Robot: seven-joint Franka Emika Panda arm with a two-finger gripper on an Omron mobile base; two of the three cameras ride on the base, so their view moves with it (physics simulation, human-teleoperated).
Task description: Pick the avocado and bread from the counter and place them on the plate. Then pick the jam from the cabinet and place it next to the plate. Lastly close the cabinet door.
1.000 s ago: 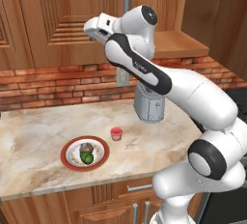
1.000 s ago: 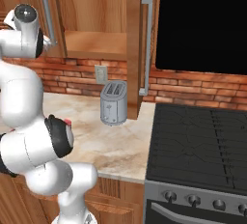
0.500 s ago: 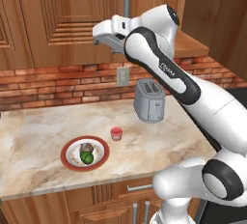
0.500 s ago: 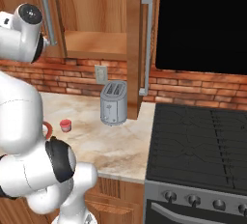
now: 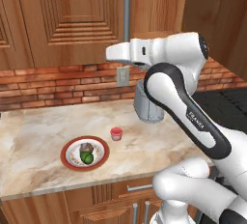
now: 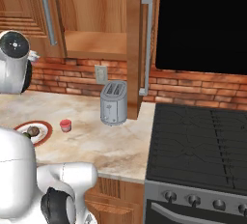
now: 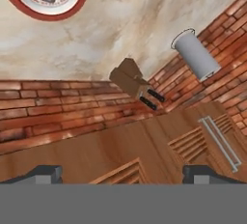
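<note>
In the left base view the plate (image 5: 72, 162) sits at the lower left on the counter (image 5: 43, 136), with the bread (image 5: 86, 147) and the avocado (image 5: 87, 158) on it, bread above avocado. The jam (image 5: 116, 133) stands just right of the plate, apart from it. A toaster (image 5: 147, 109) is further right, against the brick wall (image 5: 58, 85). In the right base view an open cabinet (image 6: 96, 44) fills the upper centre, its door (image 6: 135, 39) edge-on beside it, and a stove (image 6: 198, 146) lies lower right.

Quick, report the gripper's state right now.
Gripper: open, fingertips wide apart, nothing between them, facing the brick wall.
</note>
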